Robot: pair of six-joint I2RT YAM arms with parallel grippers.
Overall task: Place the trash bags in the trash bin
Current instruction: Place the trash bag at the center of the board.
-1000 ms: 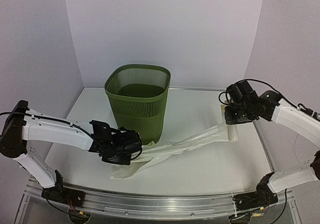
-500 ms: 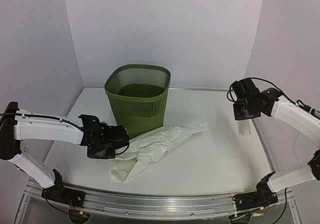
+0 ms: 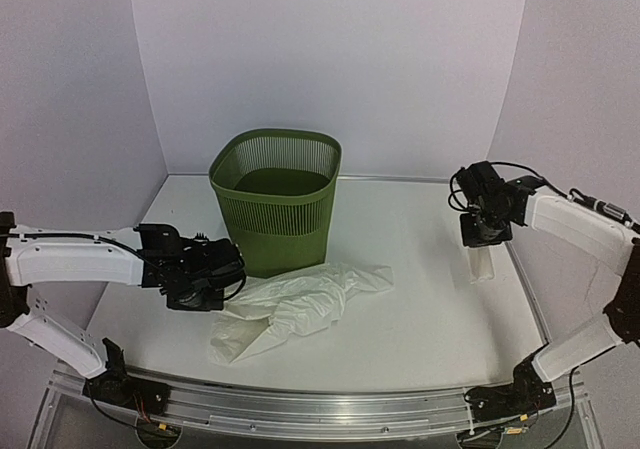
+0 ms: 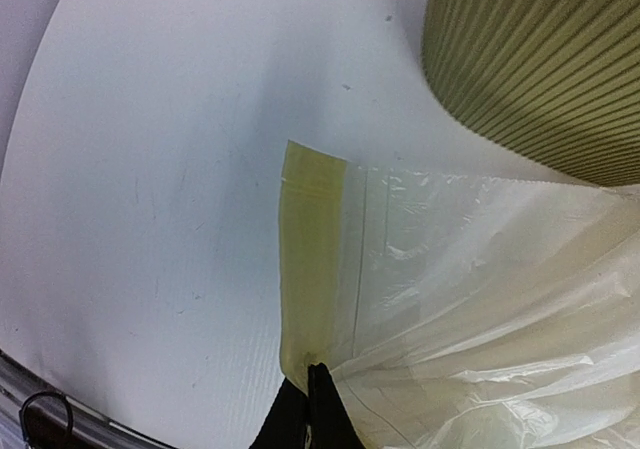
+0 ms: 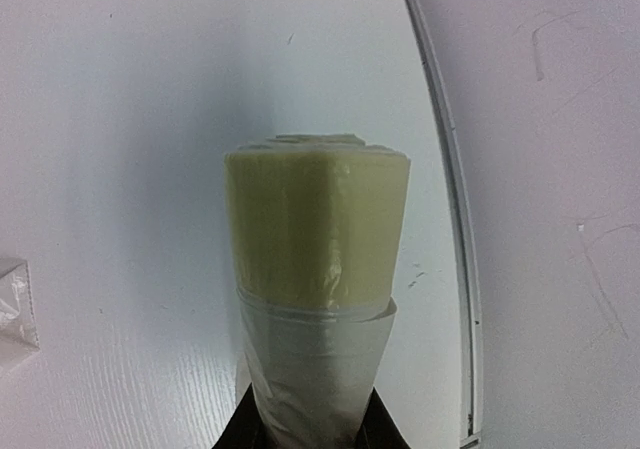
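Trash bag (image 3: 300,304) edge in left pincer (image 4: 317,381) | bag roll (image 5: 316,229) in right pincer (image 5: 313,421)

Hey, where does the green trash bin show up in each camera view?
Top external: trash bin stands centre, behind the loose bag.
Left wrist: trash bin's slatted side fills the top right corner.
Right wrist: not in it; the bag roll fills the middle.
Shared landmark: the white table, seen in all three.

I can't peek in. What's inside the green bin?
The olive-green slatted plastic trash bin looks empty: only its dark floor and far walls show. Its near inner wall is hidden. The crinkly translucent plastic trash bag lies outside it.
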